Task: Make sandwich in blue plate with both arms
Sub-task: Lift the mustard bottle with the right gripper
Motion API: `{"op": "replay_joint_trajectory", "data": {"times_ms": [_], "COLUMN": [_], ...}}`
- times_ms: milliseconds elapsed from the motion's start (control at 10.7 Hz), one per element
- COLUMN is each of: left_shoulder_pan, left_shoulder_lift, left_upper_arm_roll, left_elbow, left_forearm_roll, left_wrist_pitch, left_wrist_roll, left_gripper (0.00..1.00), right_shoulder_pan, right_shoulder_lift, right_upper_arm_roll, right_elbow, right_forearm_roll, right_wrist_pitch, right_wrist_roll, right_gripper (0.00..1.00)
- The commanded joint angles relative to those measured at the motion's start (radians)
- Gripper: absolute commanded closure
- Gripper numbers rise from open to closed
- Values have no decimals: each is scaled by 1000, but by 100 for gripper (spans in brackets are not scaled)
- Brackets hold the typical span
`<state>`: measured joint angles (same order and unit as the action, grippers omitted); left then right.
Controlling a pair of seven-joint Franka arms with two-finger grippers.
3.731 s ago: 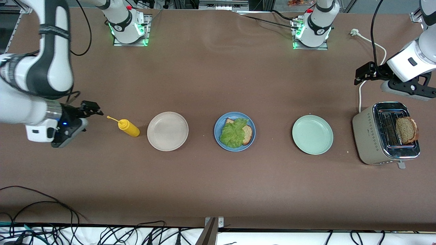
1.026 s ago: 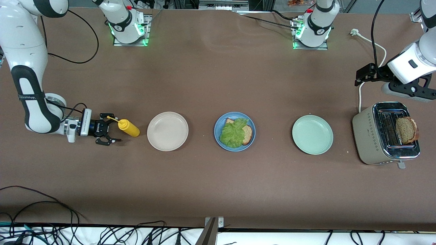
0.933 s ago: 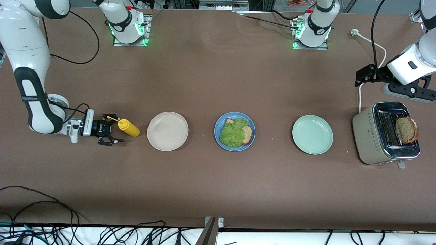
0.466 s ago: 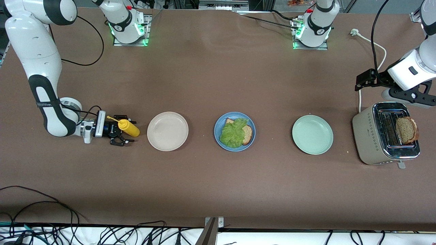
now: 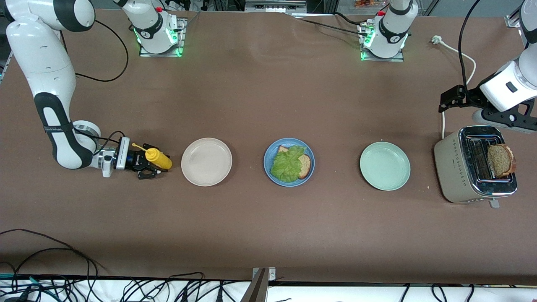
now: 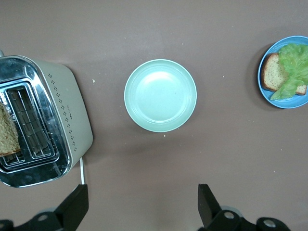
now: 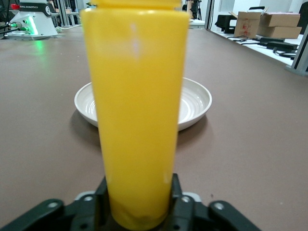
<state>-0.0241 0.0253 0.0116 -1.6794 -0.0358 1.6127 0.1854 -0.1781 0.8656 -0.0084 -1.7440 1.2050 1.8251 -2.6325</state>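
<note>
The blue plate [image 5: 269, 153] sits mid-table with a green lettuce leaf [image 5: 286, 164] lying over a brown bread slice [image 5: 305, 166]. It also shows in the left wrist view [image 6: 288, 104]. A second bread slice [image 5: 500, 160] stands in the toaster [image 5: 455, 167]. My right gripper [image 5: 152, 162] lies low at the table and is closing on a tilted yellow squeeze bottle [image 5: 159, 157]; its fingers are on both sides of the bottle [image 7: 137, 110]. My left gripper [image 5: 447, 97] is open and empty in the air beside the toaster, over its white cord.
A beige plate [image 5: 206, 161] sits between the bottle and the blue plate. A pale mint-green plate [image 5: 384, 166] sits between the blue plate and the toaster. The toaster's white cord [image 5: 443, 119] runs toward the bases.
My right gripper came down to the table toward the beige plate, came round the yellow bottle and began closing on it. My left gripper drifted slightly toward the toaster.
</note>
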Motion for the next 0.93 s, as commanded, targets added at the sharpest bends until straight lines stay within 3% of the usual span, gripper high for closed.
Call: {"op": "replay_joint_trajectory", "data": {"times_ms": [0,93,280,653,840], "left_shoulder_pan": [3,3,3,3,3], "left_shoulder_lift": [15,15,15,15,15], "left_upper_arm_roll": [-1,-1,-1,-1,-1], "left_elbow": [30,30,30,32,32], "left_forearm_roll": [0,2,1,2,2], "left_wrist_pitch": [-7,-7,-7,-7,-7], "left_wrist_roll": [-3,-3,-3,-3,-3], "left_gripper": [0,0,0,0,0], "right_shoulder_pan": [2,15,55,286,421], "right_shoulder_lift": [6,4,-29,-138,-189], "right_upper_arm_roll": [1,-2,-25,-203,-267], "right_elbow": [29,58,102,119,165], "right_forearm_roll": [22,1,-141,-272,-443], "right_wrist_pitch": [34,33,28,29,23], "right_wrist_roll": [-12,53,330,772,1065], "right_gripper": [100,100,100,100,100]}}
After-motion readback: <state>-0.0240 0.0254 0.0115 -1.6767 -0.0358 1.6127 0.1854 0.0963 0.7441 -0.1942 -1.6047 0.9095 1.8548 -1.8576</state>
